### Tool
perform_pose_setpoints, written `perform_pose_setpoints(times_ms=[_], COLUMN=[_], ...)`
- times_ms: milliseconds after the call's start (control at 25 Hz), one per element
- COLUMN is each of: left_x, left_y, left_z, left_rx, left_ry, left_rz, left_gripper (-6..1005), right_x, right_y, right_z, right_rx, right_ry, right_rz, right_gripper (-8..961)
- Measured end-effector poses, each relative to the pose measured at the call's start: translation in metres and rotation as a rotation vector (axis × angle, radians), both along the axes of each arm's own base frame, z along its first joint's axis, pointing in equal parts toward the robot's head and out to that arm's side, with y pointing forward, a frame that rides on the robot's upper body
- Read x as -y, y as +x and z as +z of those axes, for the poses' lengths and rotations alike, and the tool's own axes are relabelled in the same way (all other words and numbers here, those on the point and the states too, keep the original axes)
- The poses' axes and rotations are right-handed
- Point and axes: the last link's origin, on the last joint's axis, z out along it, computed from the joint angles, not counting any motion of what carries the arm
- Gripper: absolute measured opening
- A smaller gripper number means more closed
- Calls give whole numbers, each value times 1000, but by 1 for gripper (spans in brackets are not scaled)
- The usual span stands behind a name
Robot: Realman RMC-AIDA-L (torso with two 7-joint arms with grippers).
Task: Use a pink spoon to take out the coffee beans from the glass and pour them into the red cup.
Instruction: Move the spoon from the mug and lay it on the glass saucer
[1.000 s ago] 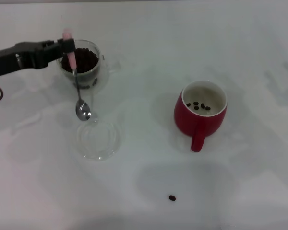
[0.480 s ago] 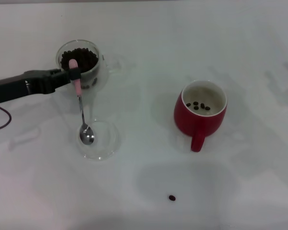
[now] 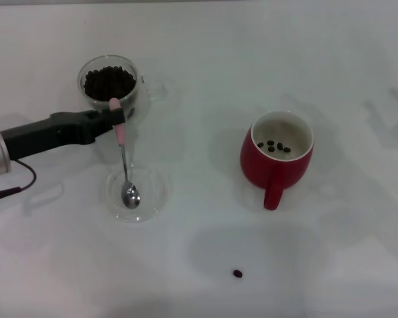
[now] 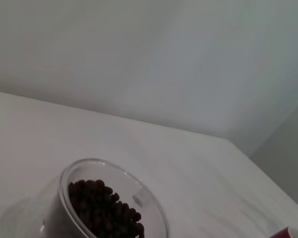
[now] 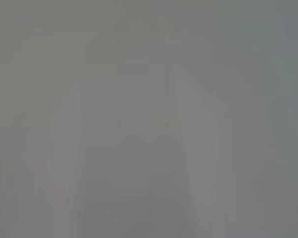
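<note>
My left gripper (image 3: pixel 115 118) is shut on the pink handle end of the pink spoon (image 3: pixel 124 162), which slants down toward the front. The spoon's empty metal bowl rests over the shallow clear glass dish (image 3: pixel 152 192) at the front left. Just behind the gripper stands the glass (image 3: pixel 109 86), full of coffee beans (image 3: pixel 109 81); the left wrist view shows the glass (image 4: pixel 154 213) and its coffee beans (image 4: pixel 104 210) close up. To the right sits the red cup (image 3: pixel 278 159) with a few beans (image 3: pixel 273 146) inside. My right gripper is out of view.
One stray coffee bean (image 3: pixel 237 273) lies on the white table (image 3: pixel 205 66) near the front, between the dish and the red cup. The red cup's handle points toward the front edge.
My left gripper has carried the spoon away from the glass, toward the front and slightly right. The spoon's bowl has moved from behind the dish to over its middle.
</note>
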Motion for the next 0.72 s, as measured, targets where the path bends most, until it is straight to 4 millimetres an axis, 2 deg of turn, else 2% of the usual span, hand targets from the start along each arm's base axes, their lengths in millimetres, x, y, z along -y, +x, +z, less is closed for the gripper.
perform_pose_setpoints(times_ms=[240, 720], left_x=[3, 8], left_y=[2, -7], left_z=[-10, -11], left_rx=[0, 19], left_ry=[7, -1], left_rz=[-14, 44], left_gripper=[146, 159], right_x=[-1, -5], right_y=[-1, -2], right_z=[0, -1], right_rx=[-1, -1], right_ry=[-2, -3], right_rz=[2, 6], right_gripper=[634, 634])
